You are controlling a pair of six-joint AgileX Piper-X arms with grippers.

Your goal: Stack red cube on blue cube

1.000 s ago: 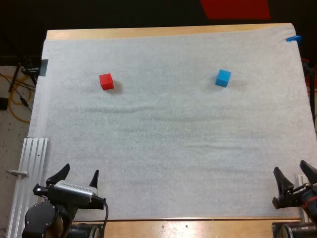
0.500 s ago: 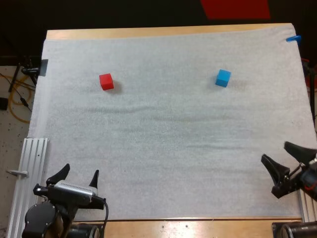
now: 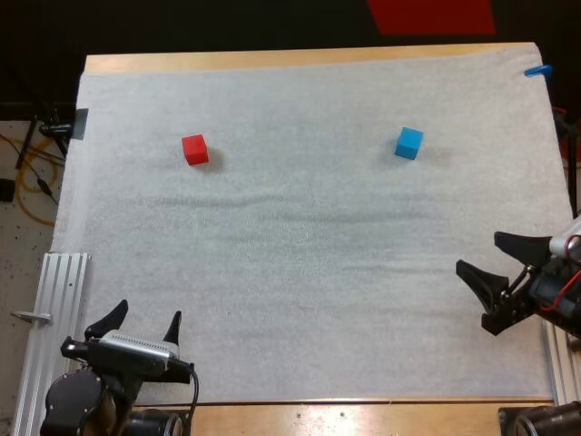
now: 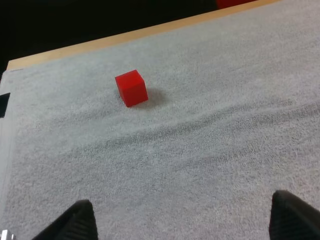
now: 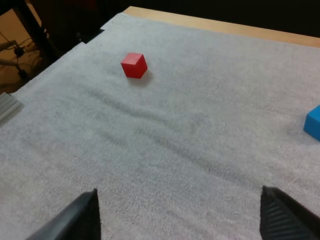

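The red cube (image 3: 194,149) rests on the white mat at the far left, and it also appears ahead of my left fingers as the red cube (image 4: 131,88) and far across the mat as the red cube (image 5: 134,65). The blue cube (image 3: 408,143) sits at the far right, with an edge of the blue cube (image 5: 314,122) off to the side of my right fingers. My left gripper (image 3: 144,320) stands open at the near left edge. My right gripper (image 3: 490,260) is open over the mat's right side, turned leftward, with nothing between its fingers.
A ribbed aluminium rail (image 3: 53,318) lies along the mat's near left side. The wooden table edge (image 3: 300,58) runs along the far side. A broad stretch of bare mat (image 3: 300,245) separates the grippers from both cubes.
My right gripper has swung from the near right corner leftward and farther onto the mat, turning to face left. The left arm and both cubes have stayed put.
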